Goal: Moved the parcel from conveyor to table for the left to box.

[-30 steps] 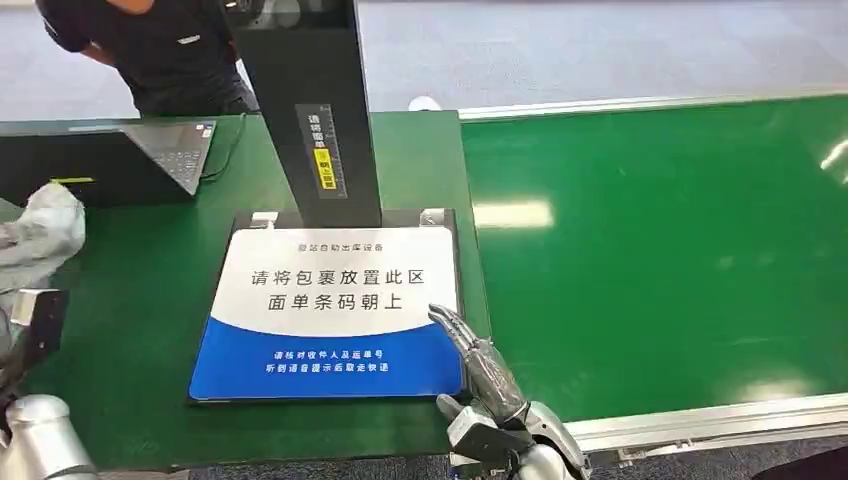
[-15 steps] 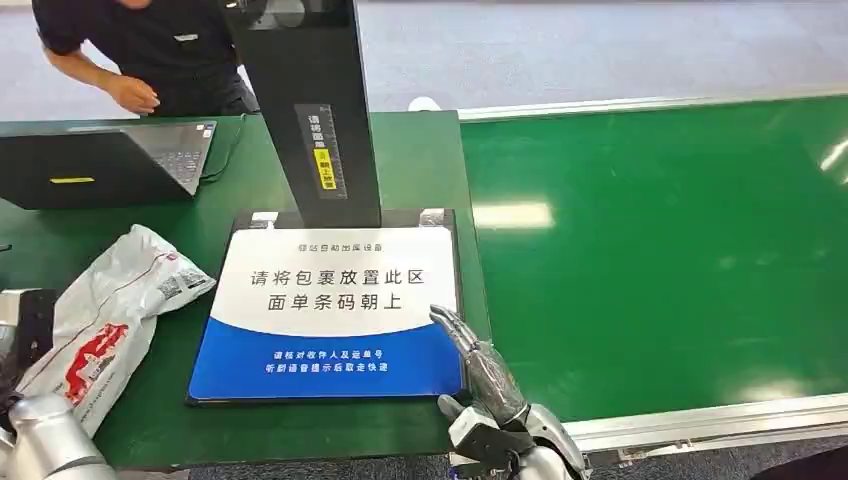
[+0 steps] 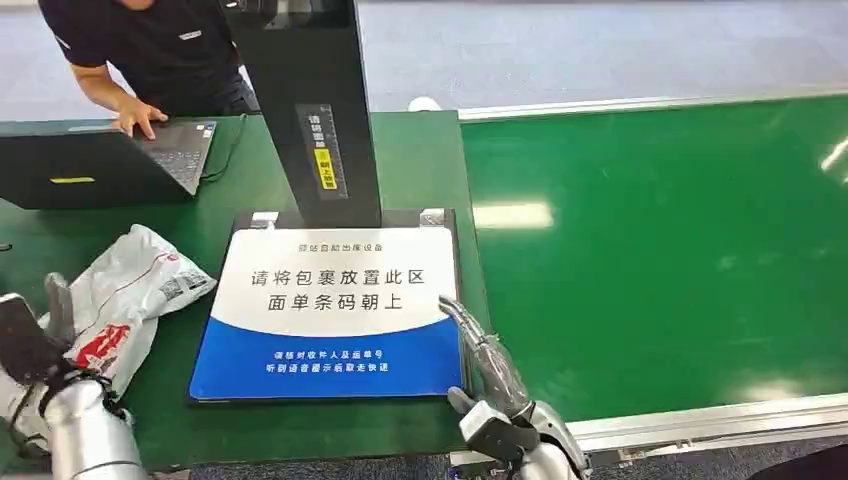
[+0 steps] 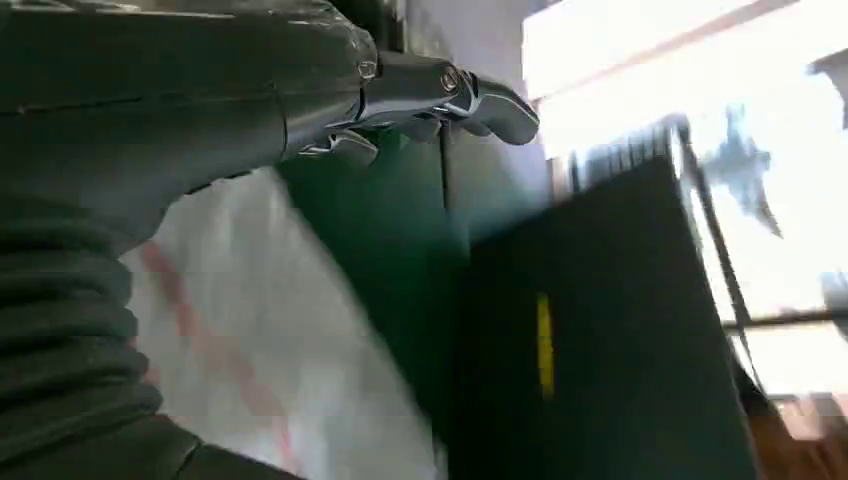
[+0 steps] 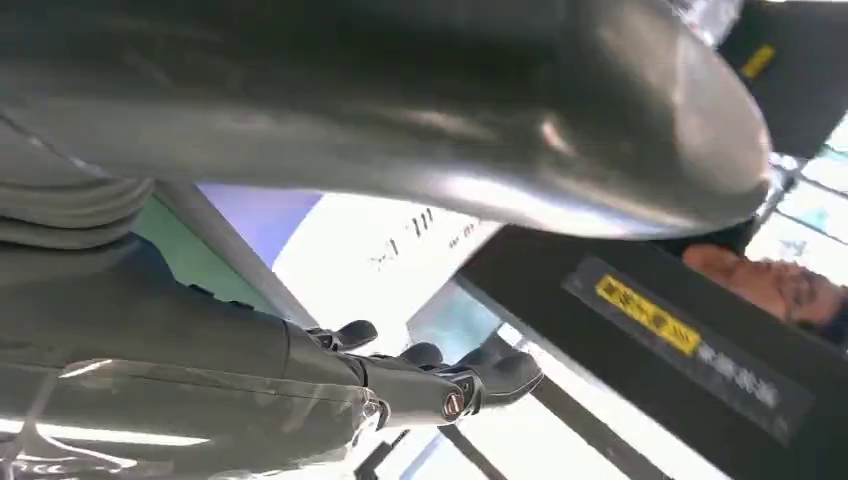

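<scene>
The parcel [image 3: 130, 290], a white plastic mailer with red print and a label, lies flat on the green table [image 3: 160, 420] just left of the blue-and-white scanning mat [image 3: 330, 310]. My left hand [image 3: 35, 335] stands at the parcel's near left end with its fingers spread upward and nothing in them. In the left wrist view the fingers [image 4: 450, 95] reach out above the white parcel [image 4: 250, 340]. My right hand [image 3: 485, 365] hovers with fingers stretched straight over the mat's near right corner, holding nothing; the right wrist view shows these fingers [image 5: 440, 385] above the mat [image 5: 400, 250].
A black scanner post [image 3: 310, 110] with a yellow label rises from the mat's far edge. An open laptop [image 3: 110, 160] sits at the table's far left, with a person's hand [image 3: 138, 120] on it. The green conveyor belt [image 3: 660, 240] runs along the right.
The parcel came down from my raised left hand onto the table. My left hand has let go and now stands open beside it. The person's hand moved onto the laptop.
</scene>
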You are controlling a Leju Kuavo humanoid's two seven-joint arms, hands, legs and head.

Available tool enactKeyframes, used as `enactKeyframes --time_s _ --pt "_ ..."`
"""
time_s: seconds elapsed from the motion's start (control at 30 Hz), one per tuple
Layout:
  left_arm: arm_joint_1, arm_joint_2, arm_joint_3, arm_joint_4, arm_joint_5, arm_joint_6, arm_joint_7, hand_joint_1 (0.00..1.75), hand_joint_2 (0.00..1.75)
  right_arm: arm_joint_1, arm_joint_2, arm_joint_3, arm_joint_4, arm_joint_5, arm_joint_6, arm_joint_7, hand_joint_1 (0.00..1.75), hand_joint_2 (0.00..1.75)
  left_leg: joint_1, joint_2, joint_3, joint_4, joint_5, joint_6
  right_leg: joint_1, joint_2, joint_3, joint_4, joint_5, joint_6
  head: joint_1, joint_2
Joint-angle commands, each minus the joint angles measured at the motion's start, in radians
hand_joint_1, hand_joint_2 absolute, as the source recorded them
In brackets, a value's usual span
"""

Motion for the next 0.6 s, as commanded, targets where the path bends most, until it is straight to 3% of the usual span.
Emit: enactKeyframes --time_s 0.03,0.13,0.23,0.37,0.4,0.6 --pt "0.190 -0.032 -0.436 -0.136 0.209 -0.216 -0.016 0.00 0.00 -0.009 0.021 -0.058 -0.040 -0.063 0.018 -0.019 0.00 0.00 -0.001 -0.001 0.001 0.000 -0.001 0.000 -0.001 -0.001 0.001 0.000 -0.001 -0.001 0.000 0.000" --pt "0.186 -0.019 -0.437 -0.135 0.217 -0.214 -0.014 0.00 0.00 -0.007 0.021 -0.057 -0.038 -0.063 0.019 -0.019 0.00 0.00 -0.002 -0.002 0.002 -0.001 -0.001 0.000 -0.001 -0.002 0.002 0.000 -0.001 -0.002 0.000 0.000" --pt "0.244 -0.029 -0.509 -0.204 0.361 -0.412 -0.057 0.00 0.00 -0.005 0.015 -0.063 -0.057 -0.091 0.034 -0.026 0.00 0.00 -0.001 -0.001 0.001 -0.001 -0.001 0.000 -0.001 -0.001 0.000 0.000 -0.001 -0.001 0.000 0.000" --pt "0.309 -0.042 -0.612 -0.293 0.388 -0.495 -0.092 0.00 0.00 0.006 0.008 -0.092 -0.099 -0.147 0.088 -0.017 0.00 0.00 -0.001 -0.002 0.002 0.000 -0.002 0.000 -0.001 -0.002 0.001 0.001 -0.001 -0.001 0.000 0.000" --pt "0.314 -0.047 -0.622 -0.311 0.372 -0.481 -0.102 0.00 1.75 0.015 0.006 -0.106 -0.121 -0.155 0.094 -0.013 0.00 0.00 -0.001 -0.002 0.001 0.000 -0.001 0.000 0.000 -0.002 0.000 0.000 -0.001 -0.001 0.000 0.000" --pt "0.320 -0.055 -0.651 -0.287 0.328 -0.469 -0.021 0.00 1.75 0.107 0.046 -0.293 -0.257 -0.329 0.160 0.068 0.00 0.00 -0.002 -0.005 0.002 0.000 -0.001 0.000 -0.001 -0.005 0.002 0.001 -0.002 -0.001 0.000 0.000"
